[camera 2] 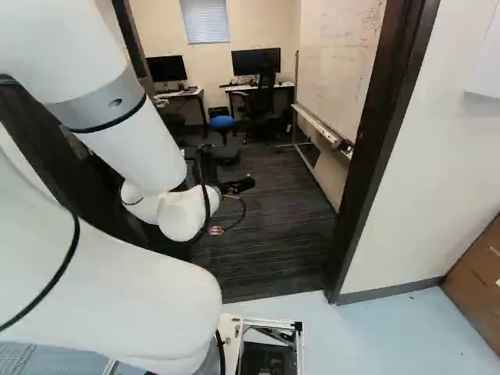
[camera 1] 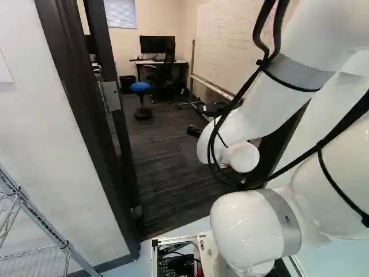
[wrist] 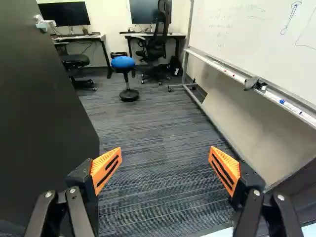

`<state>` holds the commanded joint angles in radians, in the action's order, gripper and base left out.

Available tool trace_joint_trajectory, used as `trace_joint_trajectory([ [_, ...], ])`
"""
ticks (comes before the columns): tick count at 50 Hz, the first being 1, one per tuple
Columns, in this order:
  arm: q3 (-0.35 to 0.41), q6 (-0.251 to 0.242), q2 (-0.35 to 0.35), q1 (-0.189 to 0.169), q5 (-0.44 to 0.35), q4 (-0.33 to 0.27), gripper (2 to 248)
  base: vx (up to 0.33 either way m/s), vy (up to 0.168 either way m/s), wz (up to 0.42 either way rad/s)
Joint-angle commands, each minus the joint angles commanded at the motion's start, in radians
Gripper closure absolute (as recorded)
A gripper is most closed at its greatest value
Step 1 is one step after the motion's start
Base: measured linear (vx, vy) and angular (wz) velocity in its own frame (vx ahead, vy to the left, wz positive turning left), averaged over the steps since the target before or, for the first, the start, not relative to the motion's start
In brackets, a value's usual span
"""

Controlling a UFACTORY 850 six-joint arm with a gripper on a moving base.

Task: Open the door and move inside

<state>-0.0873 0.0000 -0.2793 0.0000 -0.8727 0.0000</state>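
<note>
the door (wrist: 44, 118) stands open, my hand (wrist: 165, 153) spread, empty; moving inside remains, so i'd drive ahead, clearing the frame (camera 2: 379, 148) right of centre in the right base view.

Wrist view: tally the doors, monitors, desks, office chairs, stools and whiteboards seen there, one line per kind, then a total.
Door: 1
Monitors: 2
Desks: 2
Office chairs: 2
Blue stool: 1
Whiteboard: 1
Total: 9
</note>
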Motion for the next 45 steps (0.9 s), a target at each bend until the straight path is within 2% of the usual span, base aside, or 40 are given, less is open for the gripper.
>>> trace_joint_trajectory([
  [22, 0.0, 0.0, 0.0, 0.0, 0.0, 0.0, 3, 0.035, -0.005, -0.001],
  [45, 0.0, 0.0, 0.0, 0.0, 0.0, 0.0, 3, 0.101, -0.049, 0.001],
])
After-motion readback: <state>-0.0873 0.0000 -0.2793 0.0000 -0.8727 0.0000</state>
